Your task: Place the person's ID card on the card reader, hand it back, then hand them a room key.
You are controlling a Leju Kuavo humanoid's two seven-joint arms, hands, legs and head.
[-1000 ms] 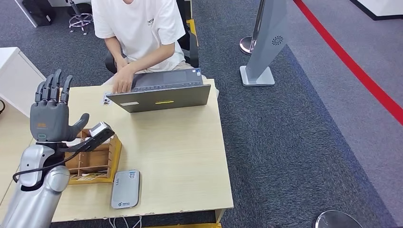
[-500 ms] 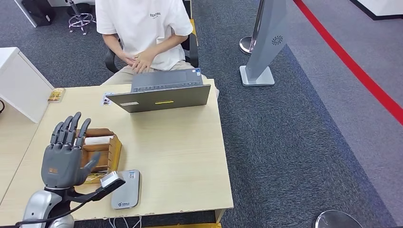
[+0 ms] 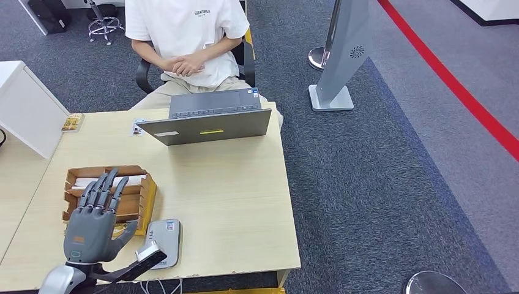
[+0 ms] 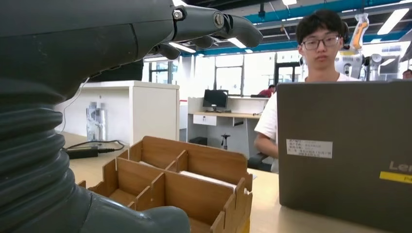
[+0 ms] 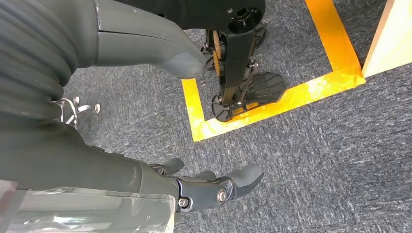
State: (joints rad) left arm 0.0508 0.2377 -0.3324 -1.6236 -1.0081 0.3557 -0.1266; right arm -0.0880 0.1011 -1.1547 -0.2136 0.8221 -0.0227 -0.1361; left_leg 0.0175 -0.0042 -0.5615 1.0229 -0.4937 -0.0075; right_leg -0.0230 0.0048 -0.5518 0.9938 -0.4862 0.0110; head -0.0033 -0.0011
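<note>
grey left hand (image 3: 93, 223): fingers spread wide, holding nothing, above wooden tray (image 3: 142, 197)
right hand (image 5: 145, 63): hanging over carpet (image 5: 311, 160), empty, fingers apart

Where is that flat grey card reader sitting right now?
In the head view, the card reader lies flat near the table's front edge, right beside the wooden organizer box and just right of the robot's left hand.

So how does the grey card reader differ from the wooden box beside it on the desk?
The card reader is a flat grey slab with rounded corners; the wooden box is brown, taller and open-topped. The box is split into compartments holding white cards; the reader is one closed piece. Both rest on the desk near the left hand.
</note>
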